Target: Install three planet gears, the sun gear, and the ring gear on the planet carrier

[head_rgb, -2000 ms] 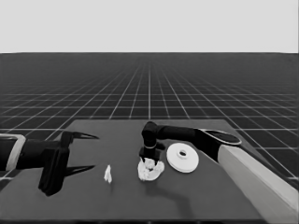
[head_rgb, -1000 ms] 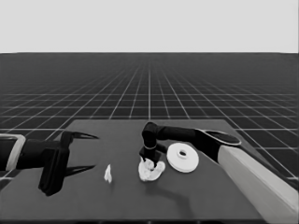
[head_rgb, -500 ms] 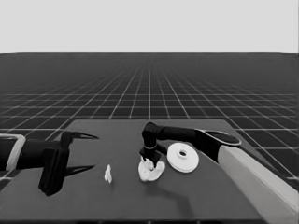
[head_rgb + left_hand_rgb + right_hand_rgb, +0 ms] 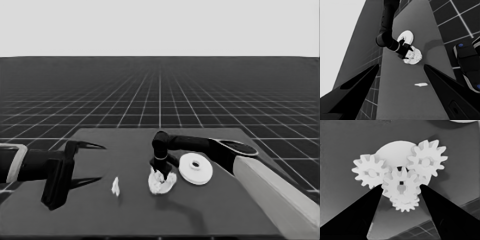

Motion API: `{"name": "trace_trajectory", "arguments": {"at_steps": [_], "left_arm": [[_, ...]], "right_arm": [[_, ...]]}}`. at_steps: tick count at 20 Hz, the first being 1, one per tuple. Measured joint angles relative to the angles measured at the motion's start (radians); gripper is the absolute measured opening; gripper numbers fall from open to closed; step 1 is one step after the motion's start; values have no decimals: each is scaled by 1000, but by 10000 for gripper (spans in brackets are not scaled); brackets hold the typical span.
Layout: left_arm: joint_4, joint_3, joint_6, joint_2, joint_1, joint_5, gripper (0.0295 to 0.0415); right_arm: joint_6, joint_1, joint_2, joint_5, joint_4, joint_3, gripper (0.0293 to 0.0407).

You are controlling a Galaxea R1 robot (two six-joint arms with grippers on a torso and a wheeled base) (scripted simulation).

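In the head view the right arm reaches in, elbow bent, its right gripper (image 4: pixel 161 169) pointing down onto the gears on the smaller round part (image 4: pixel 162 183), just beside the larger round part (image 4: pixel 195 168) — the left gripper (image 4: pixel 85 162) waits spread wide over the table's left end, near the thin white piece (image 4: pixel 115 186). The left wrist view shows the same cluster (image 4: pixel 413 57) under the right gripper (image 4: pixel 406 50). In the right wrist view, the fingers flank the middle gear (image 4: pixel 401 185) — touching its teeth, it seems — between two outer gears (image 4: pixel 371 173) (image 4: pixel 427 161), a fourth (image 4: pixel 404 203) partly beneath.

Head cam overlooks table (image 4: pixel 100 220); wrist cams share gears (image 4: pixel 401 186).
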Motion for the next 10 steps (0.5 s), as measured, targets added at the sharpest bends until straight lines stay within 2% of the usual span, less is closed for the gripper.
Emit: {"name": "trace_trajectory", "arguments": {"at_steps": [10], "left_arm": [[0, 0, 0, 0, 0, 0, 385]], "right_arm": [[105, 0, 0, 0, 0, 0, 309]]}}
